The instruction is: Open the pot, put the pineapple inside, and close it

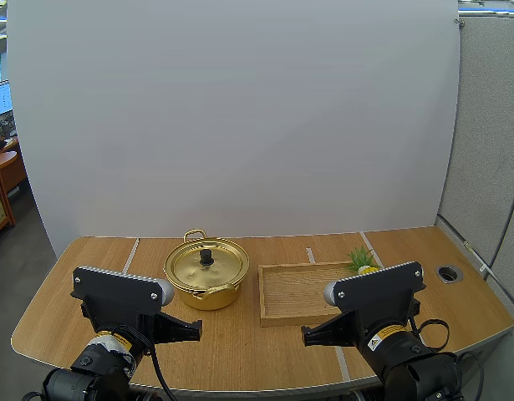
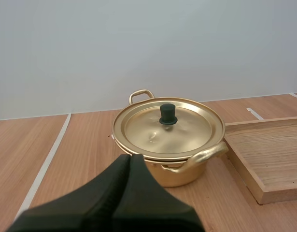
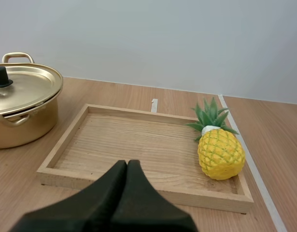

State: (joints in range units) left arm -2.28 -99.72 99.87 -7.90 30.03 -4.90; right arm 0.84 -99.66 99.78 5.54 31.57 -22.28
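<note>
L jaws and R jaws both clenched, nothing in them. I see pot (image 2: pixel 179 176) w/ lid (image 2: pixel 196 130) on, just left of tray (image 3: pixel 138 145) on table (image 1: pixel 240 351). Pineapple (image 3: pixel 220 153) in tray's right end.

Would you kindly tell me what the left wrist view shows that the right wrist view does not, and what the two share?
The left wrist view adds the left claw, shut, pointing at the pot. The right wrist view adds the right claw, shut, and the pineapple lying in the wooden tray, at its end away from the pot. Both share the pot with its lid on, the tray and the table.
</note>
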